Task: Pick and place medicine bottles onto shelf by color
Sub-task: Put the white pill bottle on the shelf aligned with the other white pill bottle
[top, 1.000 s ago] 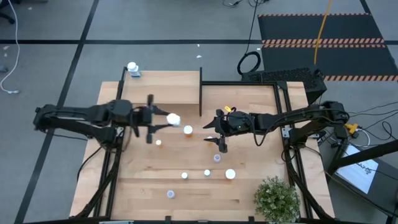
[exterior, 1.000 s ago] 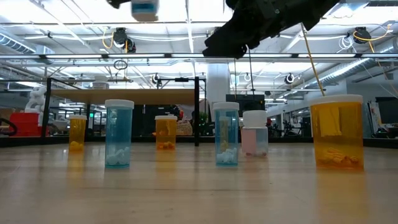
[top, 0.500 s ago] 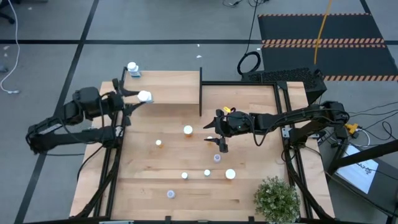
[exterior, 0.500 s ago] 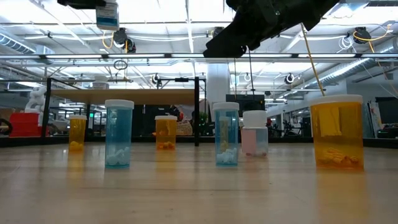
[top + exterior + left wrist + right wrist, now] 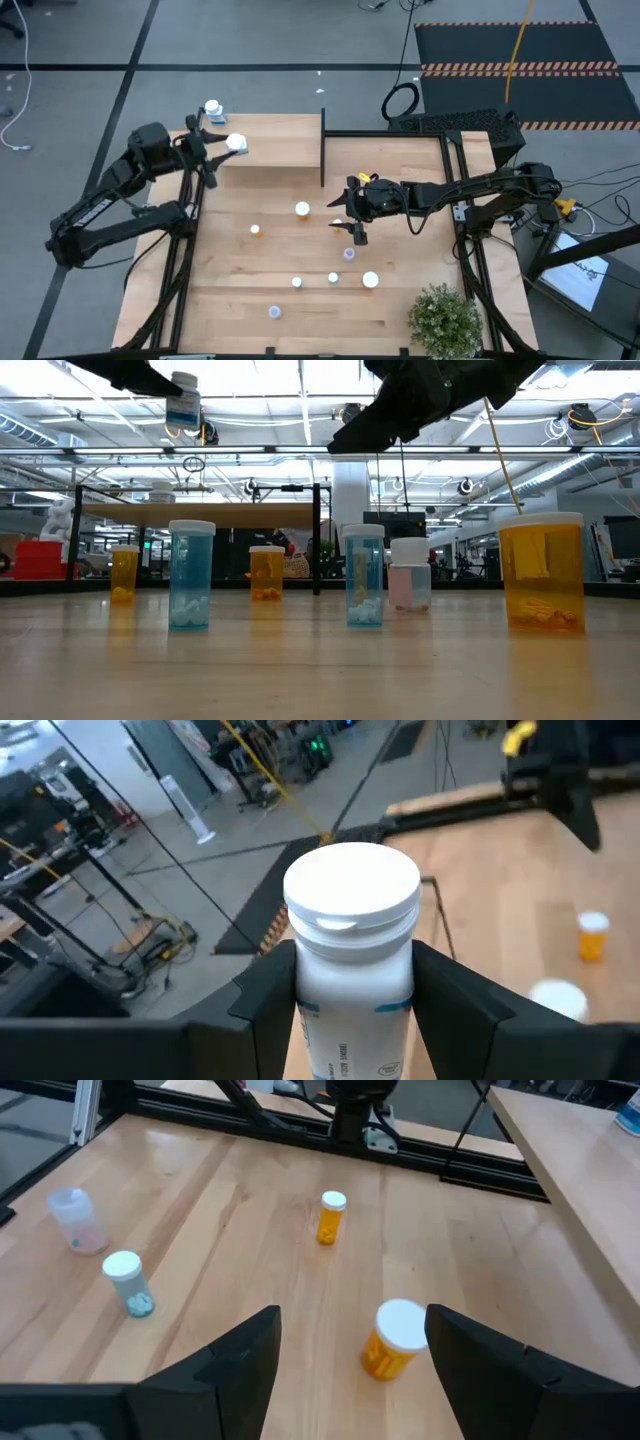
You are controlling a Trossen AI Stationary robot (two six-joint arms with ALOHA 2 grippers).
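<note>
Above shelf (image 5: 275,140), left pincer (image 5: 222,148) clamps white bottle (image 5: 236,143); right pincer (image 5: 350,222) hovers apart.

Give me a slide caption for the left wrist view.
Left claw clamped on a white-capped white bottle, carried above the shelf; an orange bottle stands beyond.

My overhead camera looks down at a slant on the whole desk (image 5: 300,260). My low one sits at desk level, facing the room. The left wrist camera stares closely at a white bottle (image 5: 352,950); the right wrist camera tilts down over the desk, sharing an orange bottle (image 5: 392,1340) with overhead.
</note>
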